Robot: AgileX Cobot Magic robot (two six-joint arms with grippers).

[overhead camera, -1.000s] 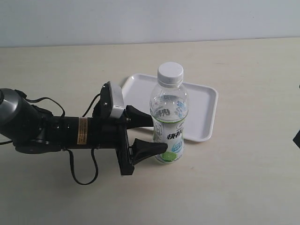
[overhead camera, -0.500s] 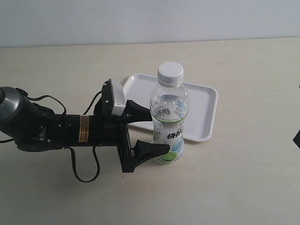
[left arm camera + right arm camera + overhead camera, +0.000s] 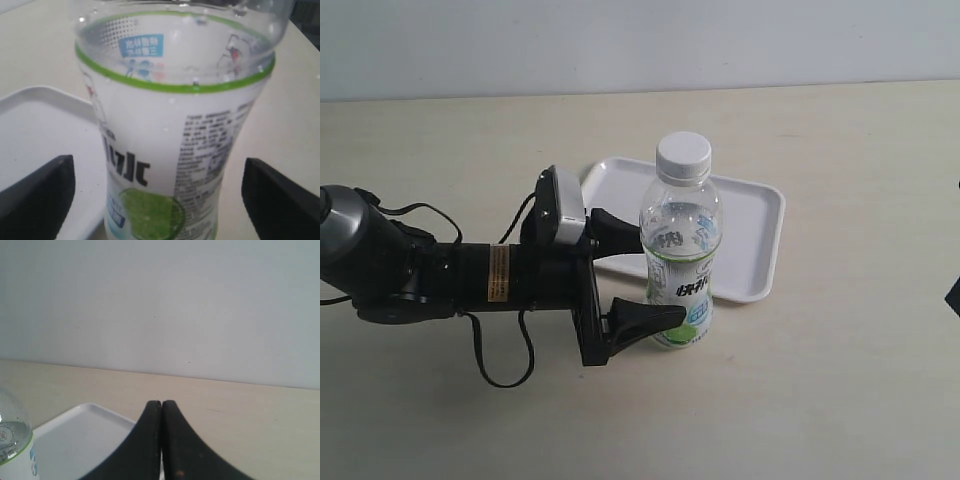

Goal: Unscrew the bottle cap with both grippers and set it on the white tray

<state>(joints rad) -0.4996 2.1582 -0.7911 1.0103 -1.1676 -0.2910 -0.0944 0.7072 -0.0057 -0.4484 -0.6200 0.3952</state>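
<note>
my left hand (image 3: 655, 280) is released, its black jaws spread wide on either side of the bottle (image 3: 680, 250), low on the body. the wrist view shows clear gaps on both sides, so nothing is held yet. the bottle stands upright on the surface (image 3: 840, 380), just beside the near rim of the white tray (image 3: 750, 215), with the bottle cap (image 3: 683, 157) screwed on top. my right hand (image 3: 161, 440) is clenched on nothing, well apart from the bottle.

as i read it, the step is to clamp the body. i want the bottle centred between the jaws, then a slow, even squeeze on the labelled waist: firm enough to resist twisting, gentle enough not to buckle thin plastic or tip it.

the cap is outside both wrist views, the exterior view all but cuts off my right hand, and i can't tell whether the base touches the tray rim.
</note>
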